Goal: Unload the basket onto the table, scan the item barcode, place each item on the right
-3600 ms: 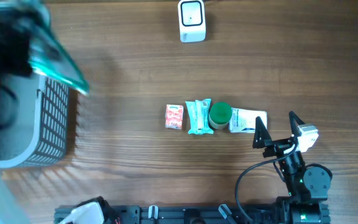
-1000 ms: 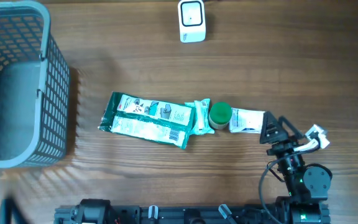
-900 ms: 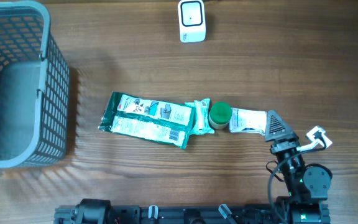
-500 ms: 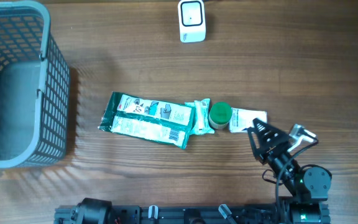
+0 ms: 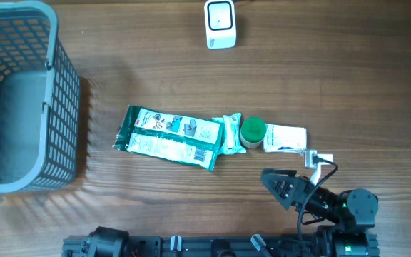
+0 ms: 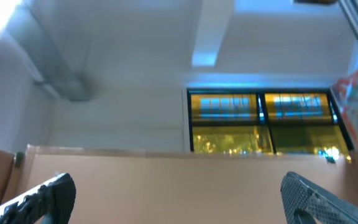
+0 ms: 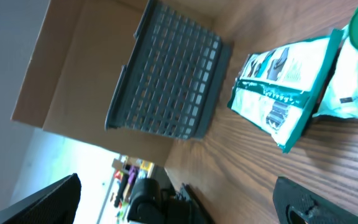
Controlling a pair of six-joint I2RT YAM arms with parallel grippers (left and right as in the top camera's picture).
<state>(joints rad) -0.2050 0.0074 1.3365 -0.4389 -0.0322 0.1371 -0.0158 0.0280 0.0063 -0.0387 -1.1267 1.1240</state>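
- The right gripper is hovering at the near edge of the table, pointing left. Its jaws are standing wide apart and gripping nothing.
- The left gripper is pointing up at a ceiling and a lit window. Its fingers are showing at the two lower corners of its wrist view, spread wide, with nothing between them.
- Beyond the right gripper, four items are lying in a row across the middle of the table, and neither gripper is touching them.
- The white packet is lying at the right end, near the right gripper but apart from it.
- The jar, with a green lid, is standing upright against the white packet's left edge.
- The teal packet is lying against the jar's left side.
- The green pack, the largest item, is lying flat at the left end, touching the teal packet. Its print is clear enough to pick out a barcode.
- The grey basket is sitting at the table's left edge, well apart from the row.
- The white scanner is standing at the far edge, well apart from the items.
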